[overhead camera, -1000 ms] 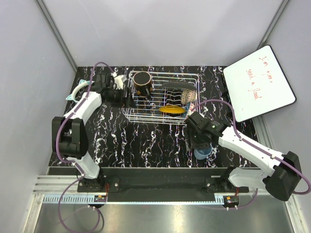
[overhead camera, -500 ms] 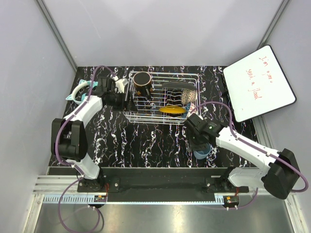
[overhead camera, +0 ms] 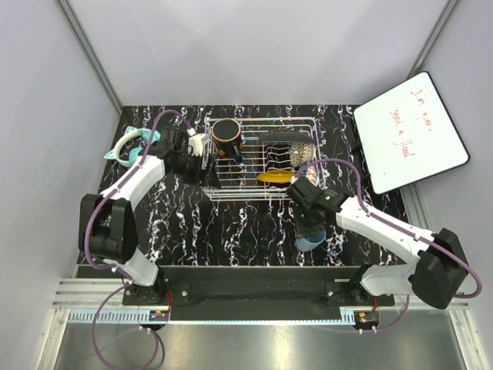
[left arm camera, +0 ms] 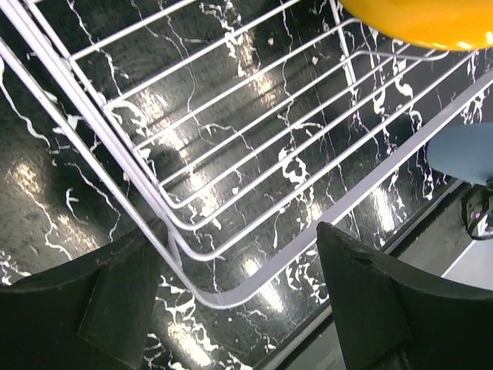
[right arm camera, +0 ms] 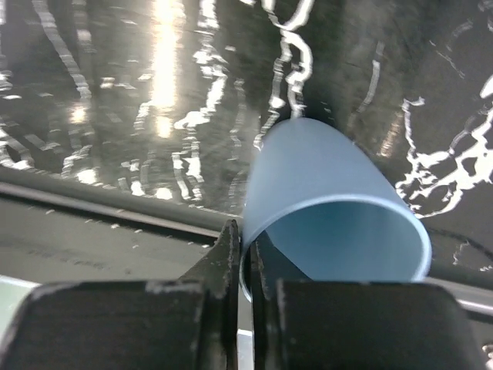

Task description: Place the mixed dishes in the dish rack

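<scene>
Loading stage, late, as judged from the layout. The dish rack (overhead camera: 243, 173) stands far of centre on the counter (overhead camera: 216, 227) and holds a dark mug (overhead camera: 226, 132), a dark plate (overhead camera: 283, 137), a mesh bowl (overhead camera: 302, 153) and a yellow plate (overhead camera: 273, 176). The only dish seen outside it is the light-blue cup (right arm camera: 331, 193), lying tipped near the rack's right corner. The right pincer (right arm camera: 240, 231) is clenched on the cup's wall, one finger inside the rim and one outside. Whether the cup is clear of the counter cannot be told. The left pincer (left arm camera: 239, 235) is released, its fingers set wide astride the rack's left rim. The counter is glossy black with white marbling and is enclosed by pale grey walls (overhead camera: 254, 46). Teal headphones (overhead camera: 127, 143) lie far left and a whiteboard (overhead camera: 410, 131) far right.
</scene>
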